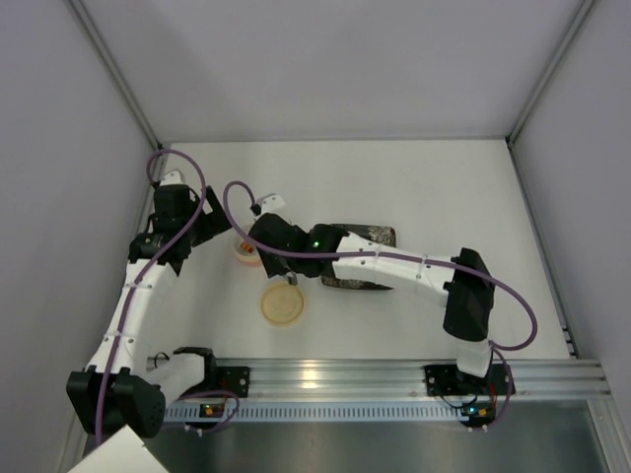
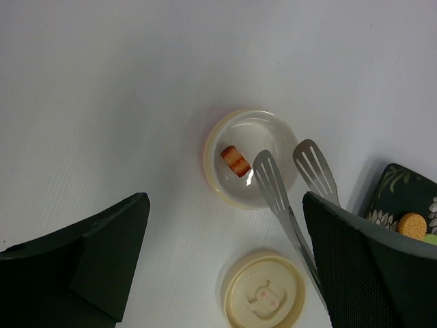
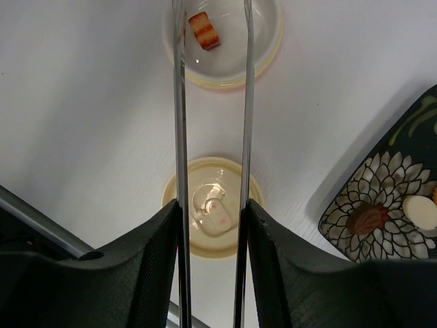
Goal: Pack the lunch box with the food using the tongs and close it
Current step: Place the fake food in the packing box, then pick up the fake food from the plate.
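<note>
While open, lunch box (image 2: 210, 164) with food (image 2: 235, 160).

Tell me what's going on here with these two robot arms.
The right gripper holds the tongs, whose tips hang apart over the open lunch box. One orange-striped food piece lies inside it. The lid lies on the table beside the box, not yet on. More food, including a cream oval piece and an orange round piece, waits on the black floral plate. The left gripper hovers open near the box, holding nothing.
</note>
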Robot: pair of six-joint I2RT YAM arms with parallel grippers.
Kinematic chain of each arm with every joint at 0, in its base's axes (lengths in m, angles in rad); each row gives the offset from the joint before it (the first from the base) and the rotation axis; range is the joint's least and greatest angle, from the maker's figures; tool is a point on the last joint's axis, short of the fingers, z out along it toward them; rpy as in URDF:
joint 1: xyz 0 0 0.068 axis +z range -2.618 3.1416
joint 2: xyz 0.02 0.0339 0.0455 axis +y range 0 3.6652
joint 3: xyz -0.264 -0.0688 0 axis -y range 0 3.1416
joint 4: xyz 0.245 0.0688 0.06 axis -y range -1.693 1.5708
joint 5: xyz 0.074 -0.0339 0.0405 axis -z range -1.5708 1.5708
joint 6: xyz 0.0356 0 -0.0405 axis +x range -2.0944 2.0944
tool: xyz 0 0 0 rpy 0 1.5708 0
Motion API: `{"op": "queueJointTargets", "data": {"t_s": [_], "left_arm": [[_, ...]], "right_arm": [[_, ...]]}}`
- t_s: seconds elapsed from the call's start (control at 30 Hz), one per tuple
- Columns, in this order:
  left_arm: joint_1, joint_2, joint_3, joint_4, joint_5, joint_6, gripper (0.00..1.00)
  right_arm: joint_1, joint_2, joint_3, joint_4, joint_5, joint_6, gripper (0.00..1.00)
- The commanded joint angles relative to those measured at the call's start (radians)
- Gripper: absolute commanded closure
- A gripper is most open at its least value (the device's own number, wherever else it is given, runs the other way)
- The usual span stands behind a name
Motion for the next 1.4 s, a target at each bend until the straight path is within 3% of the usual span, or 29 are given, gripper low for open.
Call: {"op": "queueJointTargets", "data": {"t_s": [0.0,0.3,0.5,0.9,1.37], "left_arm": [[0.006,-0.028,0.002,0.028,0.008,0.004,0.01],[0.006,-0.037,0.001,0.03,0.029,0.007,0.01],[0.006,-0.041,-0.001,0.034,0.04,0.008,0.01],[0.006,-0.049,-0.005,0.033,0.04,0.011,0.01],[0.006,-0.054,-0.008,0.033,0.043,0.013,0.01]], "right_arm": [[-0.007,-0.105,-0.002,-0.029,0.096,0.0,0.59],[-0.012,-0.47,-0.438,-0.001,0.159,0.1,0.6],[-0.012,-0.638,-0.631,-0.039,0.188,0.18,0.61],[-0.005,-0.728,-0.783,-0.049,0.138,0.24,0.63],[0.024,-0.695,-0.833,-0.004,0.096,0.258,0.63]]}}
